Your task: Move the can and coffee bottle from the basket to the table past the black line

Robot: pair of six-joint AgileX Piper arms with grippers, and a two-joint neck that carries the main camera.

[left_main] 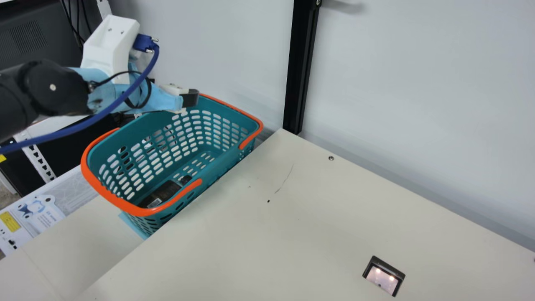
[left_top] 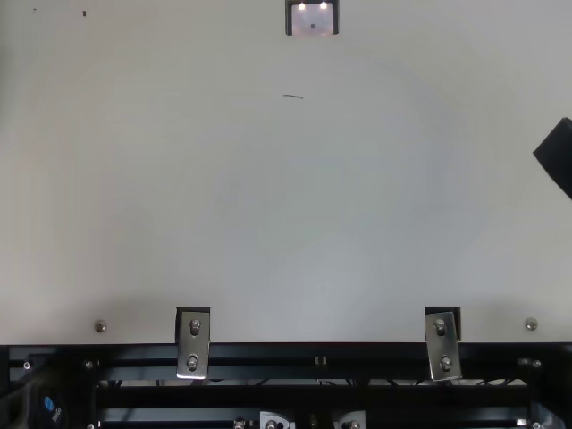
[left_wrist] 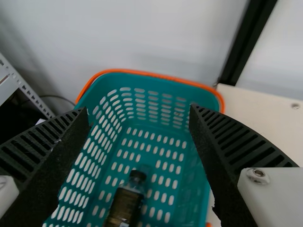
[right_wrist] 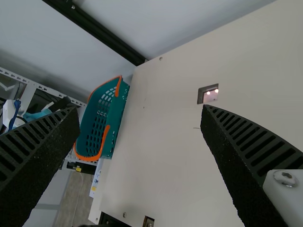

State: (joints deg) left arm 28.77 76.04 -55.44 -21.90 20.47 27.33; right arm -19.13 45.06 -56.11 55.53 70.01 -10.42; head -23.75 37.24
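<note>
Left gripper [left_wrist: 139, 113] was held wide open, empty, above the basket [left_wrist: 142, 72], presumably so the coffee bottle [left_wrist: 124, 205] lying inside could be straddled. Right gripper [right_wrist: 138, 112], spread and empty, was poised over the table [right_wrist: 165, 142]. The can's position could not be told.

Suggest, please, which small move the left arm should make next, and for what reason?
Probably it should ease the left claw down into the basket, toward the bottle. The claw is open and holds nothing, the main view shows it up at rim height, and the bottle lies low on the basket's floor.
</note>
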